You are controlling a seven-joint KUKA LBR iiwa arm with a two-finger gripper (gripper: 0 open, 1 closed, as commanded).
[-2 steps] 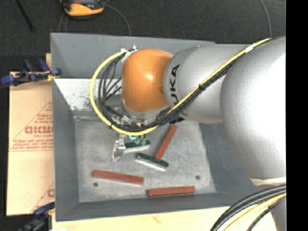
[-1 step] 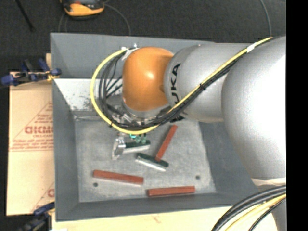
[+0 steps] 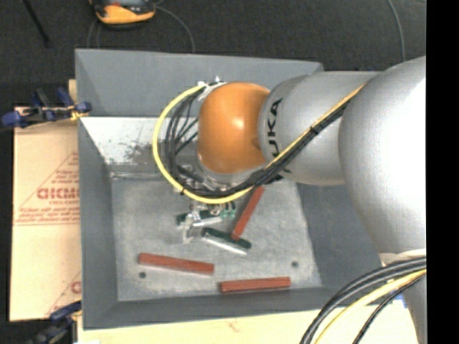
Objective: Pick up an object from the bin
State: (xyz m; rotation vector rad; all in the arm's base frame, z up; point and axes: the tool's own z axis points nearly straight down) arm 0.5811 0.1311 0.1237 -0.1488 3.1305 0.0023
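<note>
My gripper [image 3: 195,225] hangs low over the middle of the bin floor, under the arm's orange cover. Right beside it, to the lower right, lies a dark green and silver pen-like thing [image 3: 231,244], and the gripper's metal tip appears to touch its left end. A red-brown stick [image 3: 247,212] leans diagonally just right of the gripper, its upper end hidden under the arm.
Two more red-brown sticks lie flat near the front wall: one at the front left [image 3: 176,264], one at the front right [image 3: 255,285]. The arm and its cables cover the back and right of the bin.
</note>
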